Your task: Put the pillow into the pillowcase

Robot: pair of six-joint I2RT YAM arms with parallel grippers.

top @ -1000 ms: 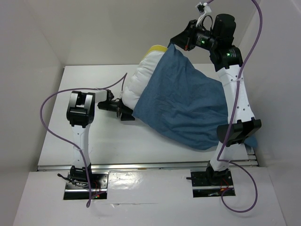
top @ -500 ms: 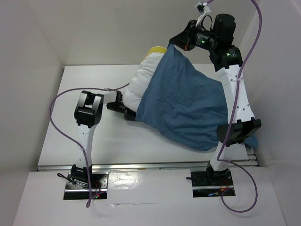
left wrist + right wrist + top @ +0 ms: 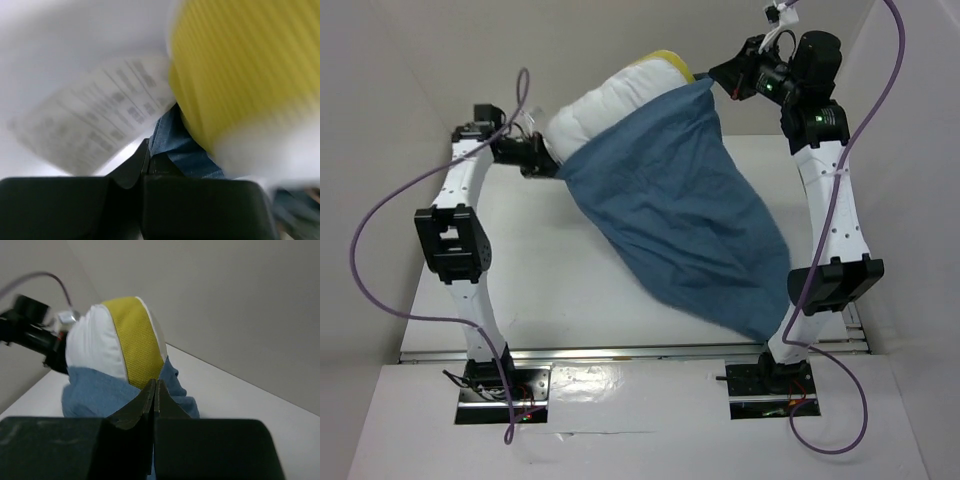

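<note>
The pillowcase (image 3: 680,210) hangs by its mouth, slanting from upper centre to lower right over the worktop (image 3: 550,290); the left hand (image 3: 552,167), upper left, is clamped on one blue hem, and the right hand (image 3: 717,80), upper right, is pinched shut on the opposite hem; between them the pillow (image 3: 600,100) bulges out, its top end uncovered. Its long axis seems to run across the sack's mouth, so sliding it deeper probably needs both hands equally. Puffy cream-white cushion, ribbed yellow band (image 3: 135,335), printed care label (image 3: 95,120); limp, wrinkled dusty-blue cloth.
</note>
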